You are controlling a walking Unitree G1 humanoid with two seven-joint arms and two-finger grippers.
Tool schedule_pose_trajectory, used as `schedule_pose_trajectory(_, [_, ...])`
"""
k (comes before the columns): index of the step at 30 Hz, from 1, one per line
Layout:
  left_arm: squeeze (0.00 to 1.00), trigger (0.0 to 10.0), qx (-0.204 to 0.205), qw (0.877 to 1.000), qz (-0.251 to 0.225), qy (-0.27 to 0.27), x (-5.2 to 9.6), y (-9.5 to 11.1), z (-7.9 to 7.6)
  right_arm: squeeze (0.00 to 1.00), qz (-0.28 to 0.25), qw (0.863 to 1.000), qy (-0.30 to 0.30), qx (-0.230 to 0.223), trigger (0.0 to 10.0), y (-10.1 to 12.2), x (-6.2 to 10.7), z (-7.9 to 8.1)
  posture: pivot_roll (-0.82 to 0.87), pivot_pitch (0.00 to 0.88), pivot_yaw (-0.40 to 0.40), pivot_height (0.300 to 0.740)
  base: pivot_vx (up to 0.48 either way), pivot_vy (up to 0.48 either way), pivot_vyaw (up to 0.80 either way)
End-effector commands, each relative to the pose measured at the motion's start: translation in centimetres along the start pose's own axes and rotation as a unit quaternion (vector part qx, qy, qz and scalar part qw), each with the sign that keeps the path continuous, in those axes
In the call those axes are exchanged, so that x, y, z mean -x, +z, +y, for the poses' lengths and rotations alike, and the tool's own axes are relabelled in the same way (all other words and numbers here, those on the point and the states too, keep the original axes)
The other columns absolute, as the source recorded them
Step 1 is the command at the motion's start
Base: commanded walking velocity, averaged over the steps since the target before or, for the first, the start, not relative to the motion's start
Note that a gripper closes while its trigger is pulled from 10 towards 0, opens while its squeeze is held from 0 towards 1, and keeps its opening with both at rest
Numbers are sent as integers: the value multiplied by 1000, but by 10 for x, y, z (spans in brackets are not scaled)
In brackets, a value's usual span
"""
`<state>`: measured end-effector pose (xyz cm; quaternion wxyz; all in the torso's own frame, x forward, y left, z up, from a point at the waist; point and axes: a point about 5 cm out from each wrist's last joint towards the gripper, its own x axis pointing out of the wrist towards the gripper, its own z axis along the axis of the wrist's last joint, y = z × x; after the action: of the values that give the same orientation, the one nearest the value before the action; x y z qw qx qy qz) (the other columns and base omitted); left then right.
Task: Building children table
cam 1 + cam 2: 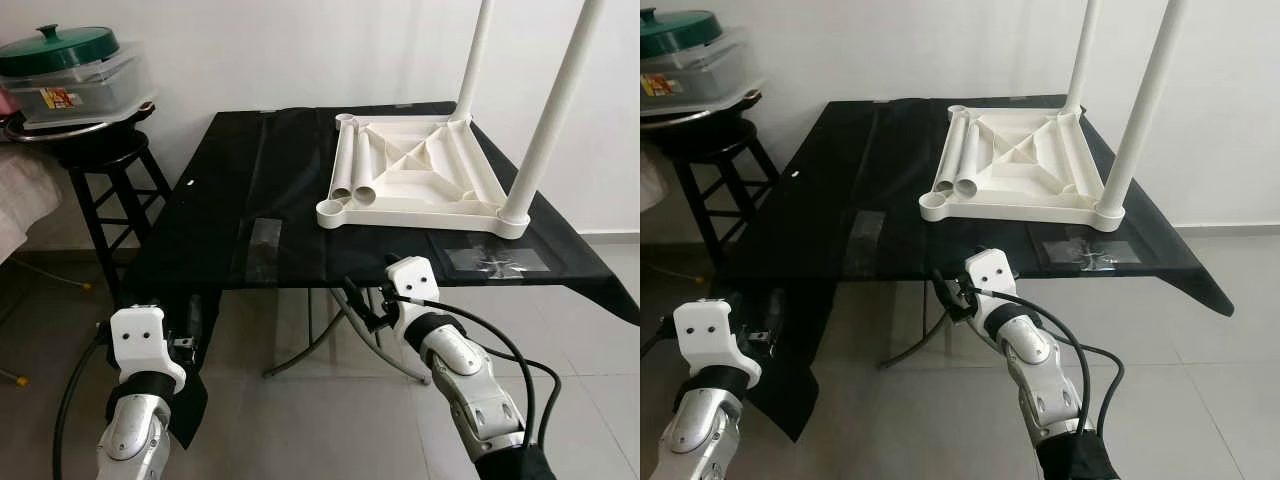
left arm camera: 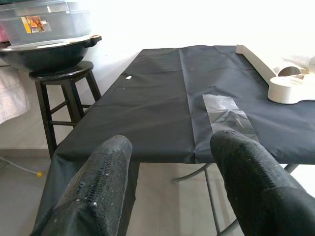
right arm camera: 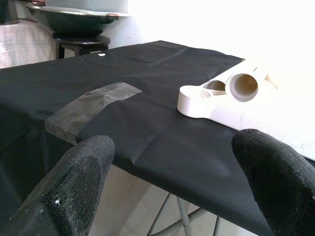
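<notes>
Silver arms, white wrist blocks (two dark screw holes each), looping black cables — textured black fingers [image 2: 98, 187].

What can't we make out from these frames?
- Upright legs on the tabletop frame: tops cut off by the head views' upper edge.
- Loose legs lying in the frame: far ends hidden by its ribs, head views.
- Sticker on the plastic tub: print too small, left wrist view.

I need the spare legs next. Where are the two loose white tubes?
The loose tubes lie side by side inside the upturned white tabletop, along its left edge, on the black-covered table.
</notes>
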<state>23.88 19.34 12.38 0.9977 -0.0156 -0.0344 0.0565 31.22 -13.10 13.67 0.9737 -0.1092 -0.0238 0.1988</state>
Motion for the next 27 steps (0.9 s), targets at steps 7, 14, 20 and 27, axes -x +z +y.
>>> schedule_pose_trajectory(7, [0,10000,-3,1000,11,1,-1,-3,3,0,-5,1000,3,-4,10000,1,-2,0,-1,44,31,740,0,0,0])
schedule_pose_trajectory(14, [0,10000,-7,1000,9,-3,-1,-3,3,0,-4,1000,3,-4,10000,1,-2,0,-6,41,30,740,0,0,0])
schedule_pose_trajectory(20, [0,10000,-14,1000,4,-9,-1,-2,2,0,-4,1000,3,-3,10000,0,-2,0,-5,38,28,740,228,0,0])
schedule_pose_trajectory(27, [0,10000,-13,1000,3,-11,0,-2,1,0,-6,1000,2,-1,10000,0,-1,0,-7,40,32,740,316,0,0])
